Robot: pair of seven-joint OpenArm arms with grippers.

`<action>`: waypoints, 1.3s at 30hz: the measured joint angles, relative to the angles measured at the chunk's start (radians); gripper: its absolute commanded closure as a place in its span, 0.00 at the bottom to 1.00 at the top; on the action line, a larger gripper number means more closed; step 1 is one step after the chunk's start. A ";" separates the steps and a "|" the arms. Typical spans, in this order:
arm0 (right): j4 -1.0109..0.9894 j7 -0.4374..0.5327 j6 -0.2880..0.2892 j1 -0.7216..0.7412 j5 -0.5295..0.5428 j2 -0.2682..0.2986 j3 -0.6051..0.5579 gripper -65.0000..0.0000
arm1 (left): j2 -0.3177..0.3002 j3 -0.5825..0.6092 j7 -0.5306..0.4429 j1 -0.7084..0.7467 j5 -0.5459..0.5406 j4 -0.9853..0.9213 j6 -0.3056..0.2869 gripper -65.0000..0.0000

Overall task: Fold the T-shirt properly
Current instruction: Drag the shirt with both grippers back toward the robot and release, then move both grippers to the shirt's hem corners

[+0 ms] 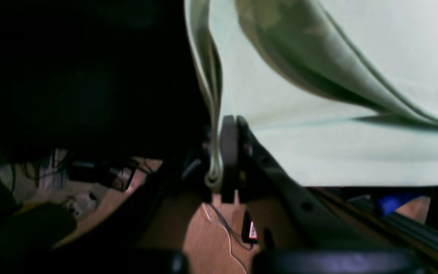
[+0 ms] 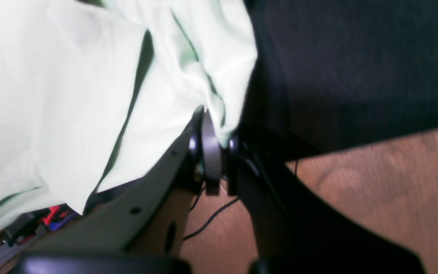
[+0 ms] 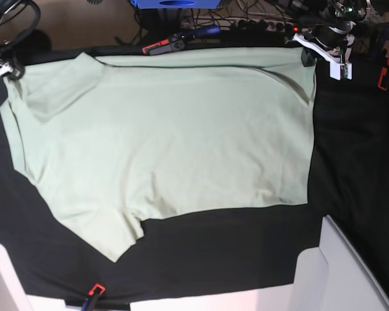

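Left gripper (image 1: pixel 219 152) pinches the T-shirt (image 3: pixel 175 142) hem fold, jaws closed on it. Right gripper (image 2: pixel 213 152) is likewise clamped on a bunched shirt edge. Shirt lies spread flat on the black cloth (image 3: pixel 246 246), top edge along the bench's far edge, grippers at its far corners.

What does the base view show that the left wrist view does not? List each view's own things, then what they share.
Only the base view: the whole T-shirt spread on the black cloth, its lower sleeve, and the right hand at the far-left corner. Only the left wrist view: the wooden floor below. Both: the pale green shirt, held at its edge by the left hand.
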 measured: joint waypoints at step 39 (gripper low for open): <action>0.237 -0.074 -0.006 0.051 -0.015 0.062 -0.080 0.38 | -0.008 -0.316 0.003 -0.072 0.014 0.139 0.011 0.08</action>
